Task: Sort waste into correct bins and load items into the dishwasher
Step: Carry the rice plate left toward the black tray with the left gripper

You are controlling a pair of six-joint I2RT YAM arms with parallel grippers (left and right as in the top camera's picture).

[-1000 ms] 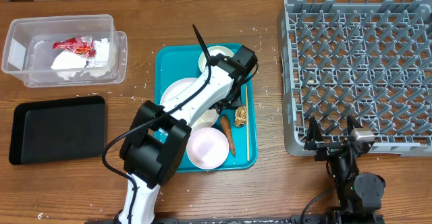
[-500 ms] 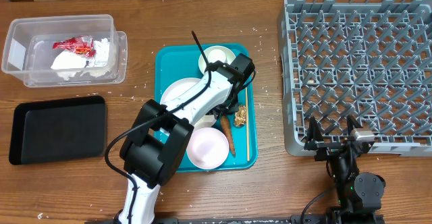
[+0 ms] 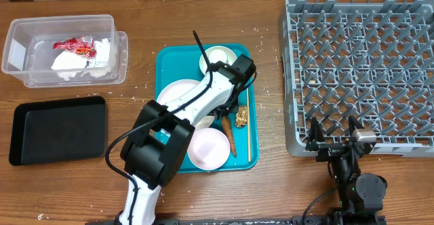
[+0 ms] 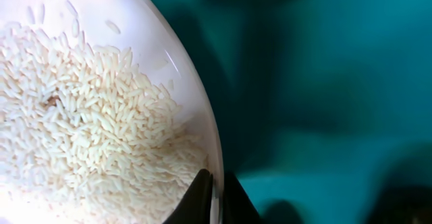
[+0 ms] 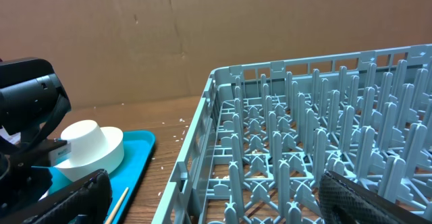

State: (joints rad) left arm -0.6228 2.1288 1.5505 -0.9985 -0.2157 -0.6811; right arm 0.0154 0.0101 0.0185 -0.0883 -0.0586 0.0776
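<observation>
A teal tray (image 3: 167, 62) holds a white plate of rice (image 3: 178, 93), a white upturned bowl (image 3: 222, 54), a pink bowl (image 3: 208, 148), an orange food piece (image 3: 229, 134), brown scraps (image 3: 242, 116) and a wooden chopstick (image 3: 249, 127). My left gripper (image 3: 225, 108) is down on the tray. In the left wrist view its fingers (image 4: 216, 196) pinch the rim of the rice plate (image 4: 81, 109). My right gripper (image 3: 332, 141) is open and empty at the front edge of the grey-blue dish rack (image 3: 359, 62), which also shows in the right wrist view (image 5: 304, 129).
A clear bin (image 3: 64, 49) with wrappers and tissue stands at the far left. A black tray (image 3: 57, 129) lies in front of it. A dark cable of my left arm juts past the upturned bowl. Rice grains are scattered on the wood.
My left wrist has shifted slightly down and left over the tray. The right arm has not moved.
</observation>
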